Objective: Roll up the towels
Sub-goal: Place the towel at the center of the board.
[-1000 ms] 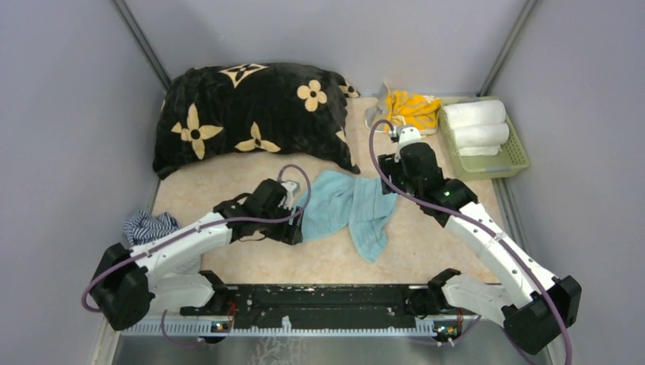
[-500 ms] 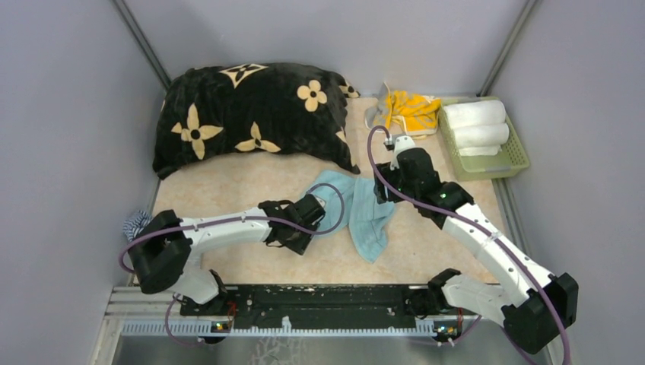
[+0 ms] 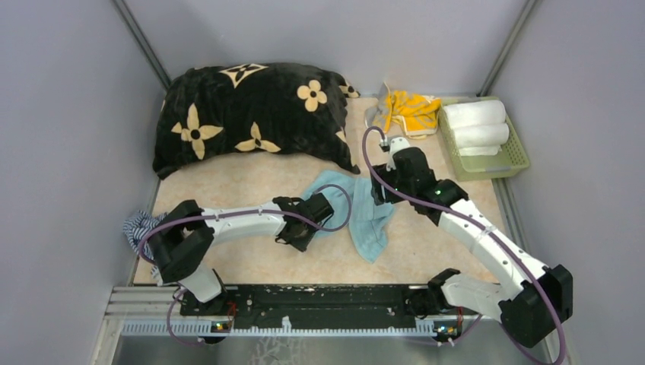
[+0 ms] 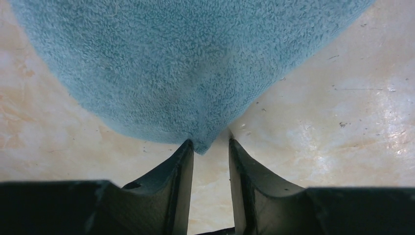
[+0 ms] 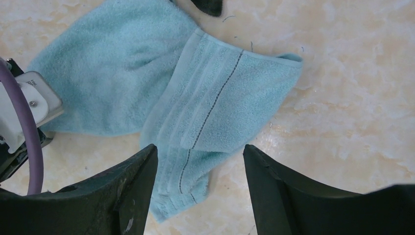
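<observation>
Now left end effector (image 4: 210, 145) sits farther along towel (image 4: 186, 63).

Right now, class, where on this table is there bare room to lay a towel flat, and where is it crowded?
Bare patches: between pillow and left arm; the near strip between blue towel and rail. Crowded: far right, where yellow cloth, basket and right arm sit close.

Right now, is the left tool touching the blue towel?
Cannot tell. In the left wrist view the corner of the blue towel reaches one fingertip of the left tool, but contact or overlap is unclear.
</observation>
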Controlling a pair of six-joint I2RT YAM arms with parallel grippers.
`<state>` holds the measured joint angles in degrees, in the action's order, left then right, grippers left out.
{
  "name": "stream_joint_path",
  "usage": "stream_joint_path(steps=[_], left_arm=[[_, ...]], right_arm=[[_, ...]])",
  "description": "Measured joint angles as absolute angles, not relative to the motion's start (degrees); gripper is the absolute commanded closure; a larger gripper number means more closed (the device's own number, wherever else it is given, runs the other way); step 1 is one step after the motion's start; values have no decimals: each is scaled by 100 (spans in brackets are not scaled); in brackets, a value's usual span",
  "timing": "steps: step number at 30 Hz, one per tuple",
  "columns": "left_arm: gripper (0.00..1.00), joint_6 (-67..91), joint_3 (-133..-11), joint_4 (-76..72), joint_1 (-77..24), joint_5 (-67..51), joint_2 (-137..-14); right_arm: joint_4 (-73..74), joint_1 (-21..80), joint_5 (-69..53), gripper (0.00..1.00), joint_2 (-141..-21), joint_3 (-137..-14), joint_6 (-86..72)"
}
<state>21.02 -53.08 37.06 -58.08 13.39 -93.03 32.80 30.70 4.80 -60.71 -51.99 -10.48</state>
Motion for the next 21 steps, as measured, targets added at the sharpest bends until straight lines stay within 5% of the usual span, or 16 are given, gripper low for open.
stream_joint_path(steps=[9,14,21], left_arm=[[100,2143,-5345,3809,-5666,1339,-9354],[100,2202,-5343,3846,-5607,1275,-9275],[100,2250,-5339,3964,-5446,1166,-8774]], right_arm=[[3197,3081,148,35,-6563,-5240,-1000],[3166,3236,246,36,-7242,-5516,-1020],[3114,3614,751,51,-8434,-6447,-1297]])
